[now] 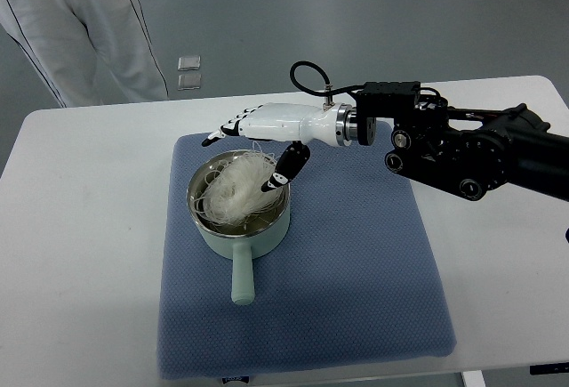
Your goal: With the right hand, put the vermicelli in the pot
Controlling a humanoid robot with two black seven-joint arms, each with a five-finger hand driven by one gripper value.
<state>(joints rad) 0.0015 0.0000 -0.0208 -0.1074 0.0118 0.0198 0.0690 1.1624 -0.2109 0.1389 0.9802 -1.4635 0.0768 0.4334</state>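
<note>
A pale green pot [238, 237] with a short handle pointing toward me stands on a blue mat. A white bundle of vermicelli [234, 189] lies inside it, with loose strands over the rim. My right hand [253, 142], white with black fingertips, hovers just above the pot's far rim. Its fingers are spread and hold nothing, and the thumb [283, 171] points down at the vermicelli. The right arm [462, 147] comes in from the right edge. The left arm is out of view.
The blue mat [356, 280] covers the middle of a white table [80, 253]. A person in light grey trousers [84, 27] stands behind the table's far left corner. Two small clear packets [188, 71] lie on the floor beyond.
</note>
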